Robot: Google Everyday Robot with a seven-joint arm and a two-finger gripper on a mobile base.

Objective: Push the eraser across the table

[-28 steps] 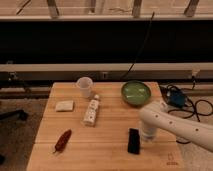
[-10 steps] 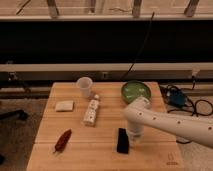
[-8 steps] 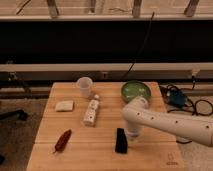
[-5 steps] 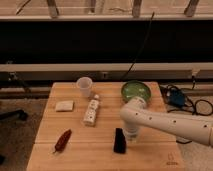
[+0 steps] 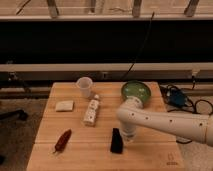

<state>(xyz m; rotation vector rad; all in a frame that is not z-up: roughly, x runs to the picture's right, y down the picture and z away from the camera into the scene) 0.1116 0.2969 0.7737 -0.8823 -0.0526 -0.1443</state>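
Note:
The eraser, a small flat black block, lies on the wooden table near the front middle. My gripper hangs at the end of the white arm, which reaches in from the right. The gripper is pressed against the eraser's right side, low over the tabletop.
A red pepper-like item lies at the front left. A whitish pad and a white bottle lie left of centre. A white cup and a green bowl stand at the back. A small dark mark is near the front right corner.
The arm has swept left across the table and the eraser has slid left with it, from the right-centre to the front middle.

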